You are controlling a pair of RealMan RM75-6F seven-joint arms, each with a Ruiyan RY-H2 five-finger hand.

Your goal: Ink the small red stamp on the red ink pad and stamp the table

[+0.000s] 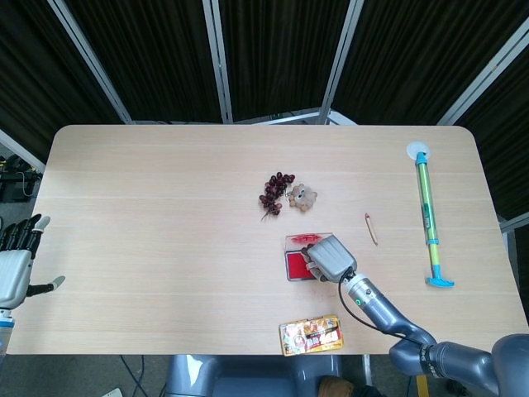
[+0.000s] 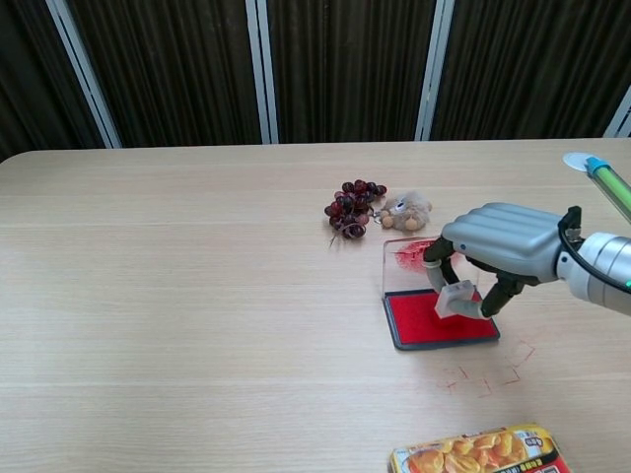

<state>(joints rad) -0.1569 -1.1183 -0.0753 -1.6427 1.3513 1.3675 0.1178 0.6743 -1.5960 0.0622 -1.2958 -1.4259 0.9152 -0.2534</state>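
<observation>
We're pinching the stamp (image 2: 456,299) in our right hand (image 2: 503,241), pressing it onto the ink pad (image 2: 441,320). Our left hand (image 1: 15,263) is idling off-table, fingers spread, holding nothing.

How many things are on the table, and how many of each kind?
Stamping things: 2, the red ink pad and the small stamp held in the right hand.
Snack packet: 1.
Grape bunch: 1.
Small plush toy: 1.
Green and blue stick tool: 1.
Thin brown stick: 1.
Total: 7 things.
</observation>
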